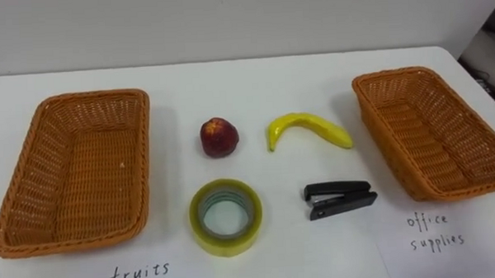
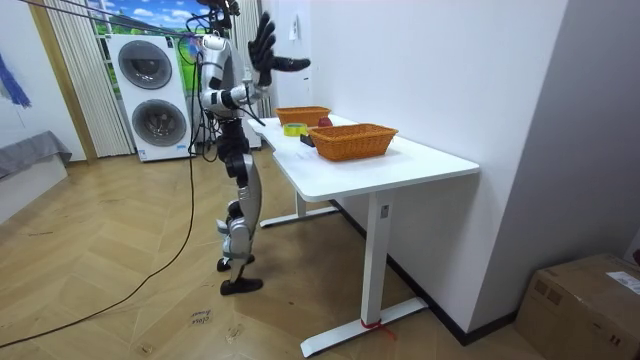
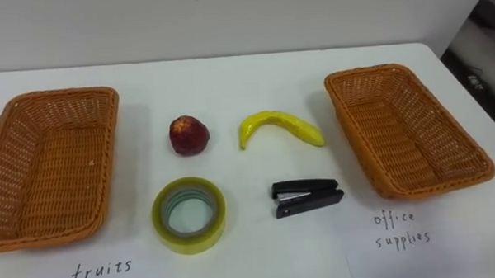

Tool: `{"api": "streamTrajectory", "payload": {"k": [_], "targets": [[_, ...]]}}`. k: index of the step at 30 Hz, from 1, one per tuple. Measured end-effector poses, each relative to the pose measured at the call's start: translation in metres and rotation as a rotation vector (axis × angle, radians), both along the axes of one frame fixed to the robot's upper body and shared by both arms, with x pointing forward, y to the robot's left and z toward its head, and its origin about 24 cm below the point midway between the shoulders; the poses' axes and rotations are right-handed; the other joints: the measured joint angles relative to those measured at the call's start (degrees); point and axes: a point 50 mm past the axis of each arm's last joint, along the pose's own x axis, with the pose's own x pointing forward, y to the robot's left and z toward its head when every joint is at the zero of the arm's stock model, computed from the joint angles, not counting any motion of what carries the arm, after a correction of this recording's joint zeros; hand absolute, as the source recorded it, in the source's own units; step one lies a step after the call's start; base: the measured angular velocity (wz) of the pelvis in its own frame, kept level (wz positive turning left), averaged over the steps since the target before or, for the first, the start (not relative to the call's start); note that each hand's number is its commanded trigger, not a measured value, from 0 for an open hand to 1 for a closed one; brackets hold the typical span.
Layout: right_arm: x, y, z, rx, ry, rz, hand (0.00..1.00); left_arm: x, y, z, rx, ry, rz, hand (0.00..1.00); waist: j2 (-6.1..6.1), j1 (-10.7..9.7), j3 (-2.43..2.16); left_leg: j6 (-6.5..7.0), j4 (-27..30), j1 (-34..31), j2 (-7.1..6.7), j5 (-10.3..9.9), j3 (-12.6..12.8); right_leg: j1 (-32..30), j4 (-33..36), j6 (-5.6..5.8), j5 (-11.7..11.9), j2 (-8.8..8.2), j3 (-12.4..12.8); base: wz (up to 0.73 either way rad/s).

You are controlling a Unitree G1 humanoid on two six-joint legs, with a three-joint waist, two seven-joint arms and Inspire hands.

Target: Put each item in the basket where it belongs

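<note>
Fruit and office things lie unsorted in the left eye view, four pieces in a loose square on the white table (image 1: 254, 81) between two wicker baskets. The left basket (image 1: 89, 96) has a handwritten label (image 1: 139, 273) marking it for fruit, and the right basket (image 1: 394, 73) has one (image 1: 435, 231) marking it for supplies. Both baskets hold nothing yet. The red fruit (image 1: 218, 137) and the banana (image 1: 307, 129) form the far row. The tape roll (image 1: 194, 217) lies flat and the black stapler (image 1: 340, 198) sits beside it in the near row. Each piece is well apart from the others, I judge so that I can take one without knocking another.

The right eye view gives the same layout. The tape roll sits between me and the red fruit and the stapler sits before the banana, so reaching for the far row means passing over the near one.

In the room view I stand at the table's long side. My right hand (image 2: 262, 40) is raised high with its fingers spread, and my left hand (image 2: 292, 63) points down. Both are empty, and the right one is well above the table. Two washing machines (image 2: 150, 95) stand behind me and a cardboard box (image 2: 590, 300) sits on the floor, well clear of my reach.
</note>
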Motion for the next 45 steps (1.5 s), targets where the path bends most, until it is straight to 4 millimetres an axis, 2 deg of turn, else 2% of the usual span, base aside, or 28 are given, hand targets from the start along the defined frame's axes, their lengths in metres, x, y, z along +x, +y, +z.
{"api": "streamTrajectory", "payload": {"k": [3,4,7,11,18,26,29,34,39,45], "targets": [[0.010,0.008,0.002,-0.072,0.077,0.073,0.00,0.008,-0.001,-0.001,-0.007,-0.017,-0.016,0.00,-0.33,0.80,0.18,-0.01,-0.03,0.04,0.04,0.00,0.04,-0.03,-0.37,-0.01,0.01,0.00,-0.08,0.00],[0.014,0.010,0.001,-0.092,0.112,0.100,0.00,0.008,-0.001,-0.001,-0.010,-0.018,-0.016,0.00,-0.61,0.99,0.04,-0.01,-0.02,0.05,0.06,0.01,0.04,0.14,-0.79,-0.08,0.06,0.03,-0.10,0.00],[0.018,0.012,0.000,-0.114,0.173,0.157,0.00,0.007,-0.001,-0.001,-0.012,-0.008,-0.032,0.00,-0.92,1.56,0.08,-0.04,-0.04,0.02,0.22,0.02,0.03,0.22,-1.06,-0.13,0.30,0.13,-0.14,0.00],[0.026,0.019,-0.003,-0.119,0.235,0.246,0.00,0.006,-0.001,-0.001,-0.017,-0.002,-0.047,0.00,-0.82,1.87,0.23,-0.07,0.02,-0.02,0.50,0.04,0.11,0.15,-1.14,-0.23,0.50,0.16,-0.16,-0.01],[0.043,0.037,-0.009,-0.206,0.402,0.433,0.00,0.008,0.001,0.000,-0.013,-0.002,-0.086,0.00,-0.72,2.47,0.13,-0.06,0.11,-0.14,0.60,0.10,0.15,0.51,-0.97,-0.25,0.71,0.11,-0.16,0.00],[0.049,0.043,-0.014,-0.215,0.515,0.563,0.00,0.002,-0.001,-0.001,-0.045,0.015,-0.081,0.00,-1.08,2.93,0.12,-0.04,0.37,-0.06,0.65,0.12,0.14,0.90,-0.90,-0.27,0.74,0.05,-0.23,0.00],[0.055,0.050,-0.019,-0.216,0.581,0.647,0.00,0.003,-0.001,-0.001,-0.054,0.011,-0.084,0.00,-0.96,2.82,0.10,-0.04,0.41,-0.09,0.73,0.12,0.11,0.90,-0.98,-0.30,0.85,0.04,-0.36,0.00],[0.059,0.059,-0.026,-0.244,0.681,0.735,0.00,0.005,0.001,-0.001,-0.072,0.005,-0.091,0.00,-0.43,2.89,-0.26,-0.04,0.40,-0.10,0.74,0.11,0.10,0.97,-0.99,-0.29,0.91,0.00,-0.49,0.00],[0.060,0.061,-0.028,-0.254,0.727,0.781,0.00,0.005,0.002,-0.001,-0.084,0.002,-0.096,0.00,-0.30,2.81,-0.39,-0.04,0.45,-0.07,0.76,0.13,0.10,1.00,-0.99,-0.29,0.91,-0.06,-0.49,0.00],[0.062,0.064,-0.032,-0.290,0.819,0.817,0.00,0.010,0.002,-0.002,-0.110,-0.002,-0.110,0.00,-0.69,2.74,-0.26,-0.06,0.46,-0.06,0.77,0.14,0.08,1.01,-0.99,-0.30,0.92,-0.09,-0.45,0.00]]}}
